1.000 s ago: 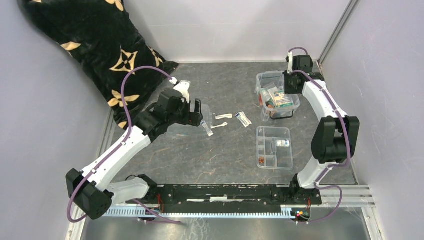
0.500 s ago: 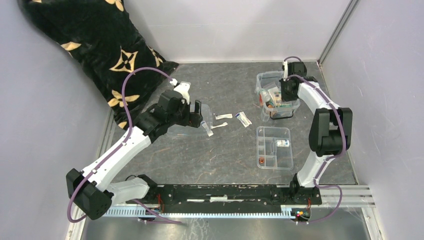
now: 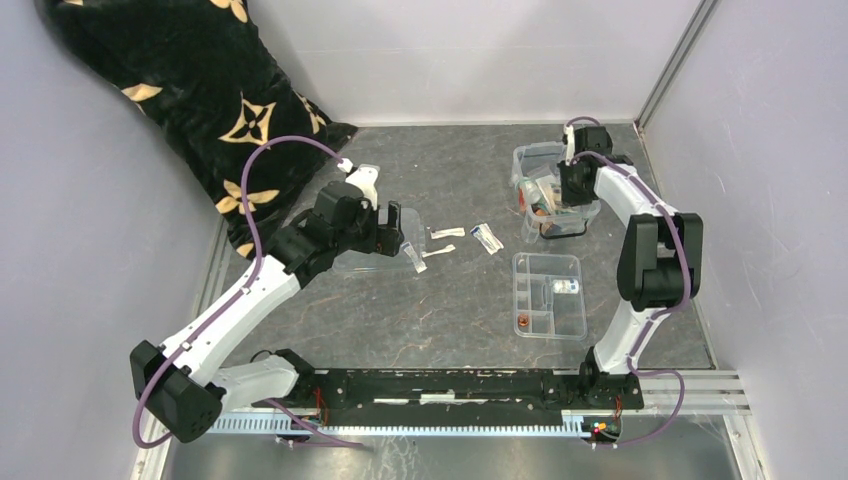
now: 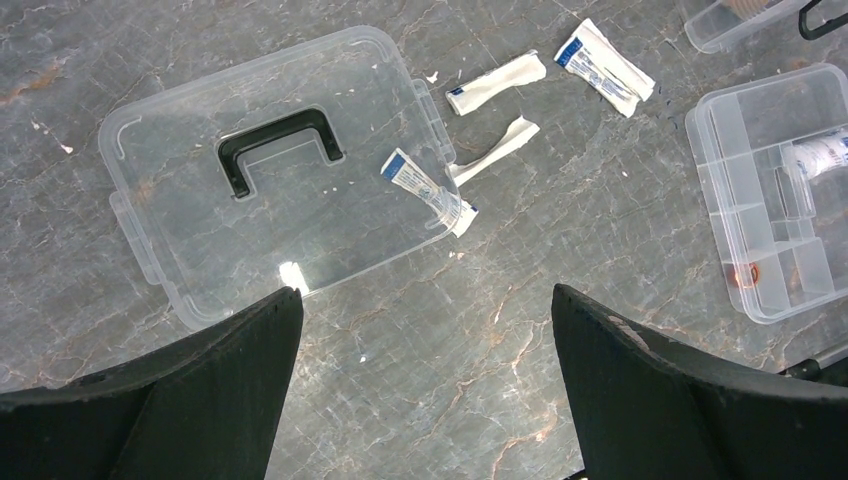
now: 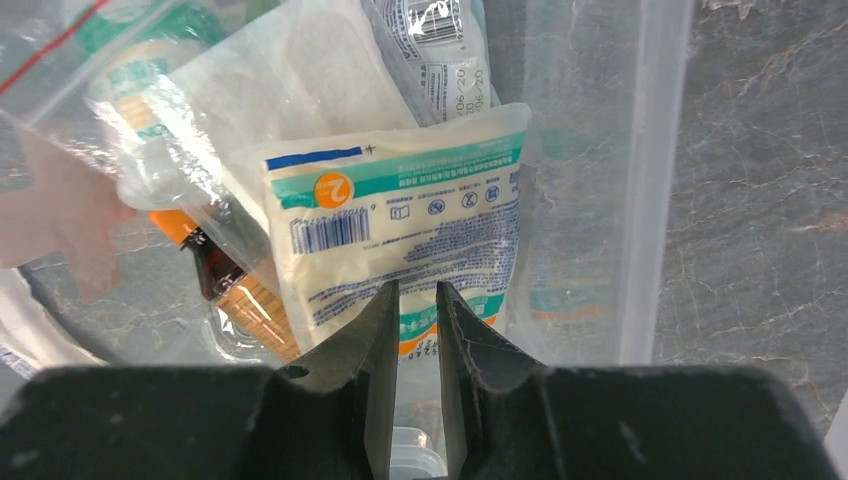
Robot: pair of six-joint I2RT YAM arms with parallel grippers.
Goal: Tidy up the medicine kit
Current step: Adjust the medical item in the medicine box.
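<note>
Right arm has lowered into the medicine kit; left gripper point(image 4: 425, 300) hangs wide open above the lid point(image 4: 330, 210) left of centre, right gripper point(image 5: 415, 295) pinches a dressing packet point(image 5: 400, 200) inside the medicine kit point(image 3: 520, 160) far-right, likely packing it, so release comes next.

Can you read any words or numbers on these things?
"2", in an orange circle on the pouch.
Pouch small print and barcode digits: too small to read.
Packet above it: print blurred.
Sachets near the lid: too small to read.
</note>
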